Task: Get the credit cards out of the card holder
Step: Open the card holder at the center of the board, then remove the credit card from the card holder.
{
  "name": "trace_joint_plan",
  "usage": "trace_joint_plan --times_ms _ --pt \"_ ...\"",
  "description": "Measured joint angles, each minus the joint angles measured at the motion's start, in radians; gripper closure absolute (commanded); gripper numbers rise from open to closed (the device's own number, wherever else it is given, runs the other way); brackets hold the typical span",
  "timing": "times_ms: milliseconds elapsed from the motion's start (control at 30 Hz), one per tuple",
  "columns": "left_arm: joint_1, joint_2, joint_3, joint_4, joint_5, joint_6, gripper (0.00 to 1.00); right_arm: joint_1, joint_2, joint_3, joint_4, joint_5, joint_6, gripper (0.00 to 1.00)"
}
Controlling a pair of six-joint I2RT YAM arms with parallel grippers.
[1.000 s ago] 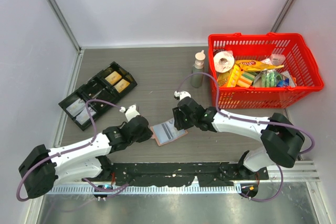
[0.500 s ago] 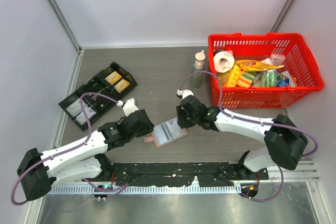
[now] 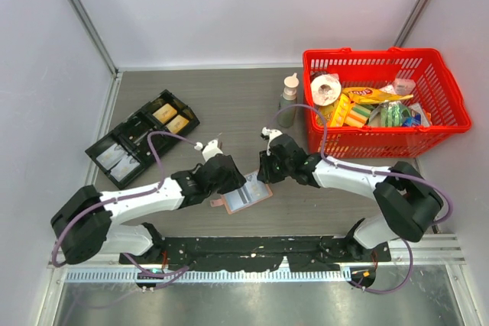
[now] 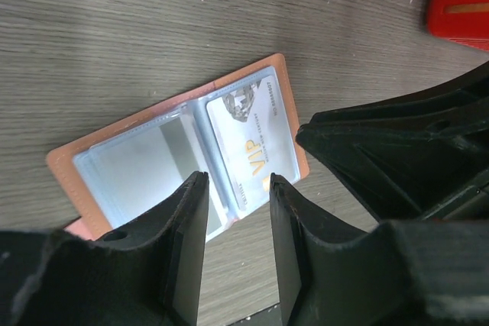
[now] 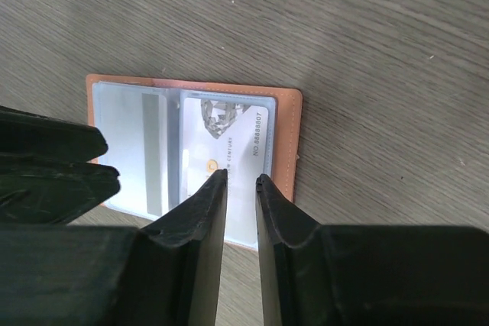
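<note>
Card holder (image 3: 246,195): lies open and flat on the worktop (image 3: 229,104), near its front edge, between the tips of the two arms
Left pincer (image 4: 238,181): jaws stand a fair gap apart with nothing between them, above the holder's fold; the tips do not touch the plastic
Right pincer (image 5: 241,179): jaws only a narrow slit apart, gripping nothing, poised over the white card
White card (image 5: 229,131): sits inside the clear pocket on the right arm's side
Blue-grey card (image 5: 145,150): in the other pocket, with a grey stripe
Top view only: both arms meet over the holder; a black tray (image 3: 141,139) lies to the left, and a bottle (image 3: 288,104) and a red basket (image 3: 382,59) stand behind
Wrist views only: the white card's print shows, with "VIP" lettering and a gem picture, too small to read from above
</note>
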Motion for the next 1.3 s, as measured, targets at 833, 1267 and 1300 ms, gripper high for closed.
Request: trace_joint_plan --times_ms 833,1267,1300 --pt "-0.001 0.174 -0.121 0.301 0.027 -0.168 0.65 -0.017 0.044 -0.126 0.152 -0.06 0.029 0.83" --pt "0.0 0.219 -0.14 0.41 0.058 -0.19 0.68 -0.018 0.044 -0.127 0.156 -0.062 0.031 0.83" --pt "0.0 0.219 -0.143 0.421 0.064 -0.19 0.69 -0.018 0.044 -0.128 0.156 -0.062 0.032 0.83"
